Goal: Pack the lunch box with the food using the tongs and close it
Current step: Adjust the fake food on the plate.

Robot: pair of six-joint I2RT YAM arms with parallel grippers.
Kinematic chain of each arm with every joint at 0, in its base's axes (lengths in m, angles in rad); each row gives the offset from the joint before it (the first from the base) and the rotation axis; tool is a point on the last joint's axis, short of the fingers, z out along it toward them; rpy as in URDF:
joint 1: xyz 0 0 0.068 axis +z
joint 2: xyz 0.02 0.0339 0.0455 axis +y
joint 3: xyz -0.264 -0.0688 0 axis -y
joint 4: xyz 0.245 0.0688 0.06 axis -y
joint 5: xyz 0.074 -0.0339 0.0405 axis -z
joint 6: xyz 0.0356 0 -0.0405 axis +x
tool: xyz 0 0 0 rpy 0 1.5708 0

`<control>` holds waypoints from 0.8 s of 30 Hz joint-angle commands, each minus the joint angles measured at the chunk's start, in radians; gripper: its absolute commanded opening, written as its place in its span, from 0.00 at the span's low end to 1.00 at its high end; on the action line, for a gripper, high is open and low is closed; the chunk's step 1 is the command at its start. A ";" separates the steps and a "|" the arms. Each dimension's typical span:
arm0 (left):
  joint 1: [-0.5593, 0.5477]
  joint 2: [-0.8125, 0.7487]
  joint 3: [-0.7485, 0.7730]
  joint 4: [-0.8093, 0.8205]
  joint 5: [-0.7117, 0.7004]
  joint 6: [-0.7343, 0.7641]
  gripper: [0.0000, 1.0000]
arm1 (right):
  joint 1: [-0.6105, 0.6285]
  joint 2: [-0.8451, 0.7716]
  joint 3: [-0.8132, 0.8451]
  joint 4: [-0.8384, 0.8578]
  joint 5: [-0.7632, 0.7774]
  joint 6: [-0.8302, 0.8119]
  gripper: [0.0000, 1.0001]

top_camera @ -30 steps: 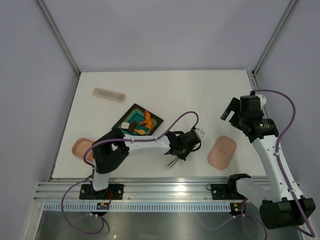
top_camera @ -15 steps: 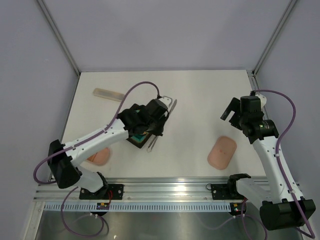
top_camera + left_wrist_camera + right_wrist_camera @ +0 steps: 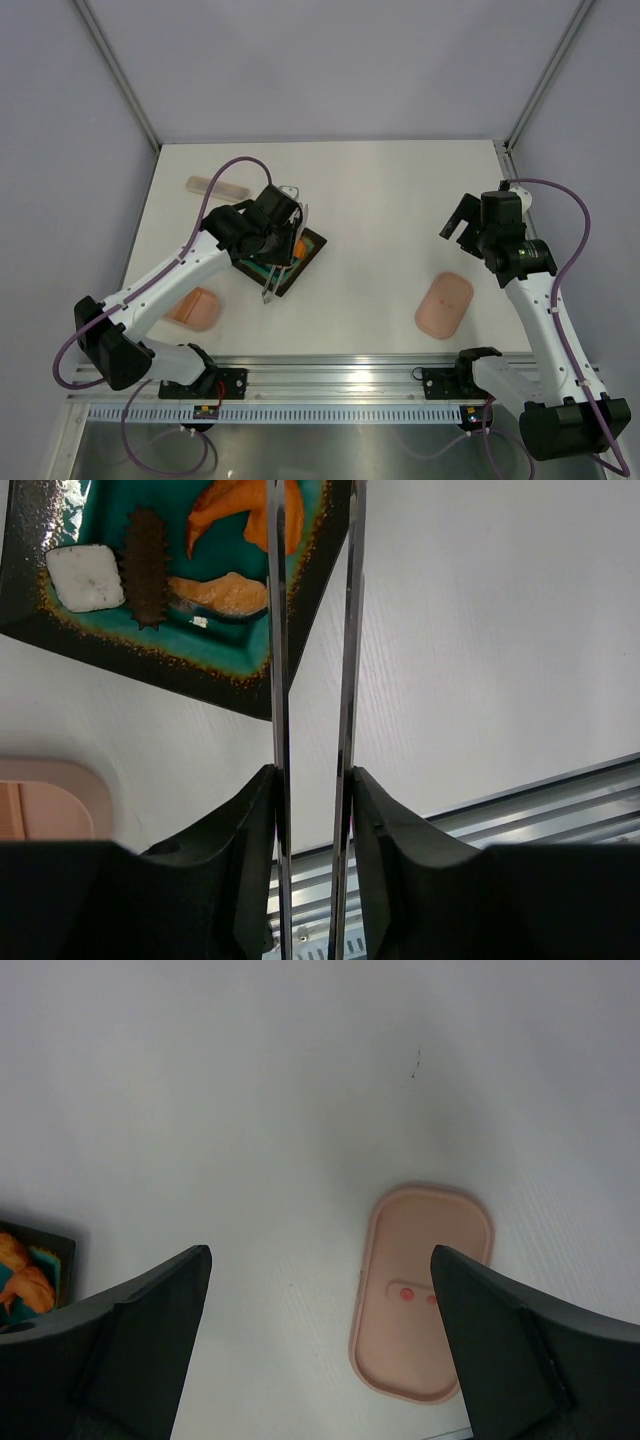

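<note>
Left gripper: jaws are partly closed, gripping the tongs, whose tips are hanging over the food at eleven o'clock. Advise straddling one piece before squeezing. Right gripper: jaws are standing wide, empty.

Probably a robot lab — plain grey walls, aluminium rail, white table.

lunch box: salmon-pink, shallow, rounded, lid off, lying at near left; lid: matching pink oval, flat, well apart at right; food: orange shrimp, brown lump, white cube, all in dark tray; tongs: slim, silver, arms narrowly apart, clamped in left gripper, one arm crossing above tray
</note>
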 commanded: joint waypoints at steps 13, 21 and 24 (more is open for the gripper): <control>0.081 -0.063 0.038 -0.070 -0.031 -0.046 0.37 | -0.002 -0.007 0.005 0.027 -0.003 -0.026 0.99; 0.147 -0.104 0.054 -0.130 -0.111 -0.089 0.38 | -0.002 -0.006 -0.003 0.034 -0.006 -0.032 1.00; 0.168 -0.112 0.037 -0.133 -0.115 -0.096 0.39 | -0.002 -0.007 -0.003 0.031 -0.007 -0.035 1.00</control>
